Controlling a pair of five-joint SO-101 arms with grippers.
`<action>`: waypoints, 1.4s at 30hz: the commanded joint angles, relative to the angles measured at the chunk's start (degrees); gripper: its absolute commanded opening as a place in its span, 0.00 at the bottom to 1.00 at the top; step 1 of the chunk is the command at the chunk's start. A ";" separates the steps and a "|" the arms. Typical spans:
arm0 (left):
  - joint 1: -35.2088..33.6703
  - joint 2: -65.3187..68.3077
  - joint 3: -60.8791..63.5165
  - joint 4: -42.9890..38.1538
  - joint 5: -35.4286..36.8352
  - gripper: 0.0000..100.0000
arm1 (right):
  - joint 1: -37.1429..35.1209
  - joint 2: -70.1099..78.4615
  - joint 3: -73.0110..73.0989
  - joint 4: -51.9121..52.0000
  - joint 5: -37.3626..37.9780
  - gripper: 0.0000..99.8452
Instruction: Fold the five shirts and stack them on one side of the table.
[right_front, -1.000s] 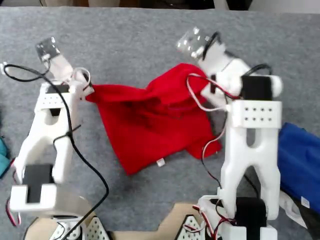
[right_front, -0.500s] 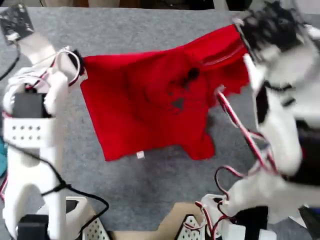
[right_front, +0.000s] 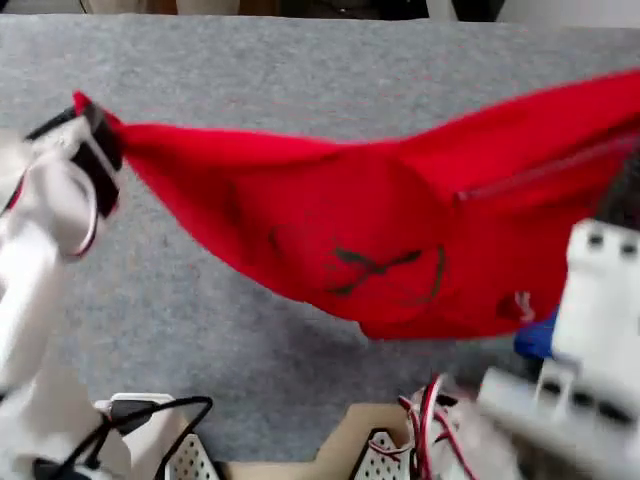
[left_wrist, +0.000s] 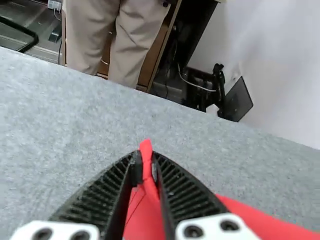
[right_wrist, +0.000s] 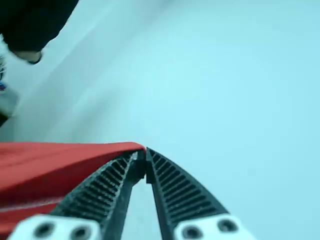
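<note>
Your left gripper (left_wrist: 145, 157) is clenched on one corner of the red shirt (right_front: 380, 250). A small tab of red cloth pokes out past its ribbed jaw tips. Your right gripper (right_wrist: 145, 156) is closed on the opposite edge, with the cloth running away from the jaw tips to one side.

From the high view, the shirt hangs in the air between the two arms, spread wide above the grey table (right_front: 250, 70). Its upper edge is nearly taut. The body sags in a shallow belly in the middle, and a dark print shows on the front. You cannot tell whether the lowest part touches the table. A patch of a blue shirt (right_front: 535, 342) peeks out beneath the red hem, near the right arm's base.

Expect the shirt to be light, soft and limp. It will probably hold no shape of its own and droop wherever it is unsupported. Each pinch likely holds by friction on a thin bit of fabric, so pulling the arms further apart could slide a corner out.

Corners and seamed edges such as shoulders or the hem look like the best places to hold, because the cloth is thicker there. Even tension should help it lie flat without wrinkles. For folding, gripping an edge rather than the loose middle should stop the cloth bunching.
</note>
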 joint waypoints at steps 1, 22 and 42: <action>3.08 -1.01 -4.66 3.52 -0.26 0.02 | 0.57 -2.77 0.22 0.00 1.93 0.01; 0.00 4.35 48.18 -43.08 0.97 0.02 | -7.60 -7.60 59.74 -25.76 5.45 0.01; -3.87 68.97 -9.32 -36.31 0.97 0.02 | -12.00 31.34 50.68 -34.99 1.49 0.01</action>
